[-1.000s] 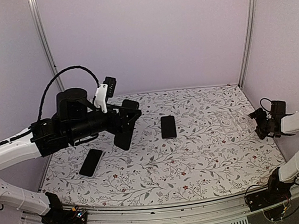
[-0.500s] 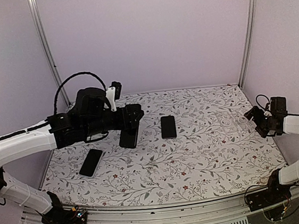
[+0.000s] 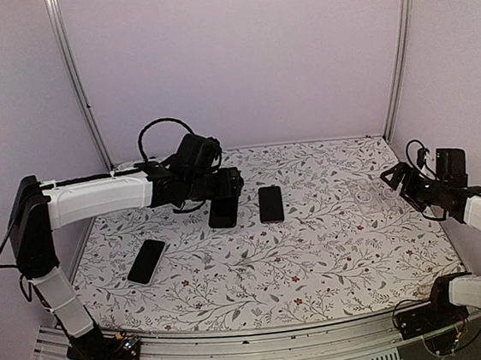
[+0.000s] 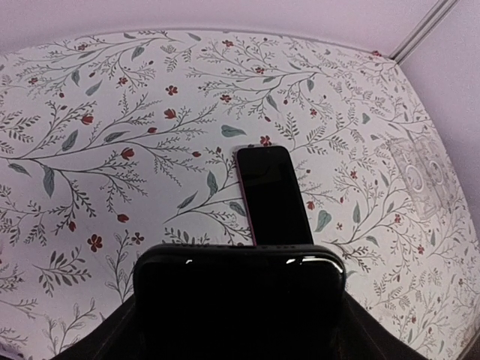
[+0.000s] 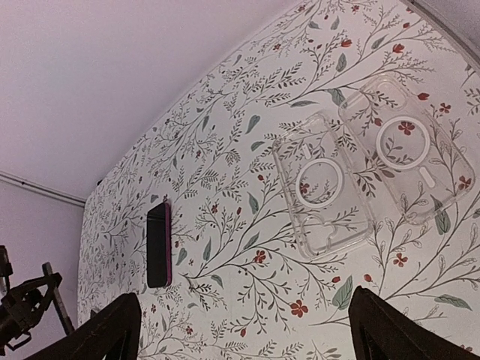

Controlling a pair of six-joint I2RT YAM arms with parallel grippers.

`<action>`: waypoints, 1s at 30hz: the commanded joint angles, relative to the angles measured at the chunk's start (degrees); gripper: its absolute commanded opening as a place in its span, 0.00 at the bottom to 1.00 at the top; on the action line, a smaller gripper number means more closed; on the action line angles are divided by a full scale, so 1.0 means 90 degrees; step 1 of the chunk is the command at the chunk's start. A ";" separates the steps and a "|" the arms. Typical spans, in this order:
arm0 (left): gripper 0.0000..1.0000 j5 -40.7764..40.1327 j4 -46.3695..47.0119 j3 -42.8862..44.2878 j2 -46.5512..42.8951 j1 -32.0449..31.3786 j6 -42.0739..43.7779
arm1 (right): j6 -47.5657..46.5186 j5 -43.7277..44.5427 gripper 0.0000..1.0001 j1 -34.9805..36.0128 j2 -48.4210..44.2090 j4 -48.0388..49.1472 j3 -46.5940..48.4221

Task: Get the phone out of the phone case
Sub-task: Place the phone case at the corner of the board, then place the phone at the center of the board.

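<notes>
Your left gripper (image 3: 223,190) is clamped on a black glossy phone (image 3: 222,213), which it holds by one end low over the floral tabletop (image 3: 318,258). You cannot tell whether the phone's free end touches the surface. In the left wrist view the held phone fills the lower frame and hides the fingers themselves. No clear shell shows around it.

Just ahead of this gripper a second phone (image 4: 274,195) lies flat, black with a reddish edge. Its near end is covered by the held phone's top edge. A third phone (image 3: 147,260) lies flat behind and to the left of the left gripper, well apart from it.

Your right gripper (image 5: 244,300) has its jaws spread wide and holds nothing. Its two dark fingers (image 5: 101,330) frame the bottom corners of the right wrist view.

Ahead of the right gripper, nearer its right finger, the phone case (image 5: 322,187) lies flat on the tabletop. It is a clear shell with a white ring at its centre, and the floral print shows through it, so it is empty. A second clear case (image 5: 409,150) lies just beside it on the far right, also empty; you cannot tell whether the two edges touch. Nothing stands between the right gripper and either case. The second phone lies far off ahead of the left finger.
</notes>
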 commanded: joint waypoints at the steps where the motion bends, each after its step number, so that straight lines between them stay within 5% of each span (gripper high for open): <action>1: 0.33 -0.0097 -0.0162 0.0878 0.0851 0.0192 -0.0060 | -0.0287 -0.0525 0.99 0.0078 -0.0525 -0.0537 0.0354; 16: 0.34 -0.0238 -0.1501 0.3991 0.3763 0.0413 -0.0147 | -0.0657 -0.0537 0.99 0.1495 -0.0667 -0.1469 0.0996; 30: 0.37 -0.0300 -0.1887 0.4899 0.4790 0.0628 -0.0390 | -0.0580 -0.0166 0.99 0.2348 -0.0483 -0.1563 0.1154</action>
